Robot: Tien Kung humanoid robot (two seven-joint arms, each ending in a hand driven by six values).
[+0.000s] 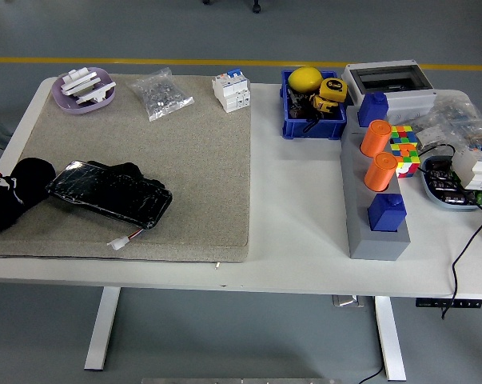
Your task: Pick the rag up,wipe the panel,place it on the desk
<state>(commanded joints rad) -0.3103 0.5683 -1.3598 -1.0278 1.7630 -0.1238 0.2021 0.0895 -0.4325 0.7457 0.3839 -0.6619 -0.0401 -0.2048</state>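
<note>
A glossy black panel (109,194) with a cracked-looking surface lies at the front left of a grey mat (193,176). A black rag (122,170) shows as a dark fold just behind the panel's far edge, mostly hidden by it. My left hand (17,192) comes in at the left edge as a black rounded shape above the mat, near the panel's left end. A small white connector on a thin wire (121,242) lies just in front of the panel. My right hand is out of view.
Along the mat's back are a purple bowl (65,102), a bag of small parts (161,94) and a white breaker (231,92). To the right stand a blue bin (312,128), a grey box (388,80), a grey block (372,232) with orange cylinders, a colour cube (404,148) and a tray (452,204).
</note>
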